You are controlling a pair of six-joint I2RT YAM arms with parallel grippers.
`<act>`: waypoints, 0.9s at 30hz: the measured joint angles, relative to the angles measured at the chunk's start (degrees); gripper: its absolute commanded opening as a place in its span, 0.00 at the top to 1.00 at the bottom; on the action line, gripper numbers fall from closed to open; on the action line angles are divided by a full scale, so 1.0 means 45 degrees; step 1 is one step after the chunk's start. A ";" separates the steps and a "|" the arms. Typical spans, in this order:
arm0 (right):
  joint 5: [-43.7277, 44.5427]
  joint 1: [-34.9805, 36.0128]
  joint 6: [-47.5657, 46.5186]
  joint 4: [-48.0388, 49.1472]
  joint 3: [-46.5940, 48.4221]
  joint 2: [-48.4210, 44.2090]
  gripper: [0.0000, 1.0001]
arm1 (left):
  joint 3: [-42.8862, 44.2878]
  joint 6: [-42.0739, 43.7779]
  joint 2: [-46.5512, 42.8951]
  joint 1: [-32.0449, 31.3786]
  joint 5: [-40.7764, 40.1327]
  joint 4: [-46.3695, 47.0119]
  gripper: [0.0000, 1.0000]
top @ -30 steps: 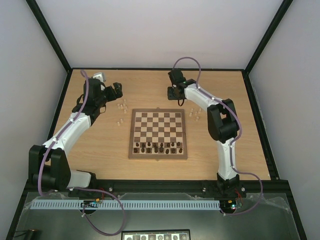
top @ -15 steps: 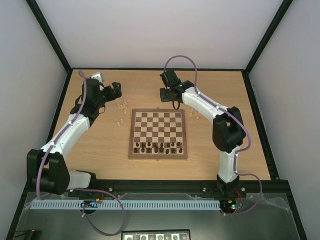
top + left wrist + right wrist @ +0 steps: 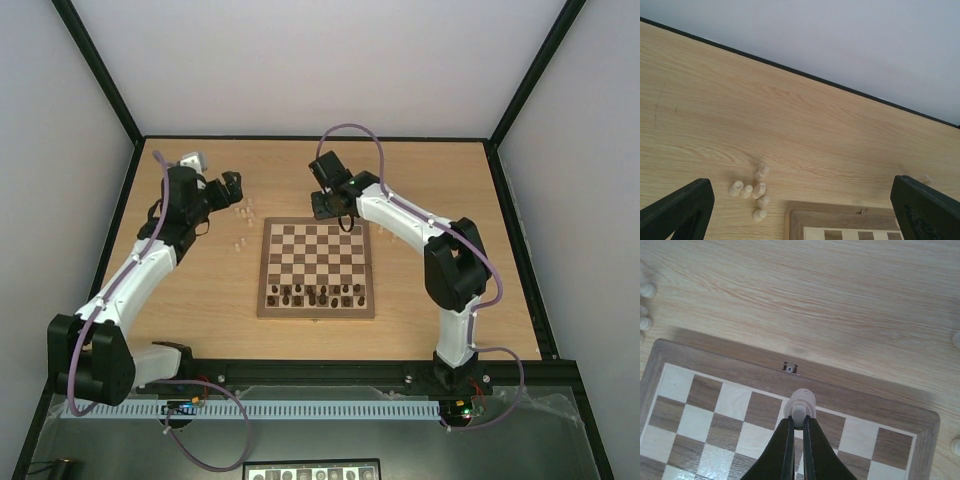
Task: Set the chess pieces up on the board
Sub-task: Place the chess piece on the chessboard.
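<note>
Currently listed, item by item.

- Board (image 3: 316,268): lies flat at mid-tabletop (image 3: 200,290), with a small clasp (image 3: 789,368) in its far border.
- Dark chessmen (image 3: 315,294): stand in the two rows at the board's near edge.
- Chess pieces (image 3: 755,192): a loose pale cluster on bare wood just off the board's far left corner. Some are upright and some lie on their sides. A few more show at the edges of the right wrist view.
- Right claw (image 3: 797,426): clenched on one pale chess piece (image 3: 800,405), pinched between the fingertips above the board's far row, just inside the border by the clasp.
- Left claw (image 3: 228,188): released, fingers spread wide, holding nothing, poised above the tabletop beside the pale cluster.
</note>
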 measured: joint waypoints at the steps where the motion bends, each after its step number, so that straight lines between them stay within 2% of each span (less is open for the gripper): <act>1: -0.0083 0.0049 0.0010 -0.0015 -0.0010 -0.0019 0.96 | -0.0034 0.0000 -0.0039 -0.0005 -0.0005 -0.0005 0.00; 13: -0.0699 0.0826 0.0015 -0.0092 0.0316 0.0432 0.96 | -0.0068 0.0010 -0.0243 -0.0024 -0.0087 -0.0355 0.01; 27: -0.0850 0.0937 0.0015 -0.0194 0.0359 0.1156 0.96 | -0.0136 0.0005 -0.0413 -0.0024 -0.0233 -0.0500 0.00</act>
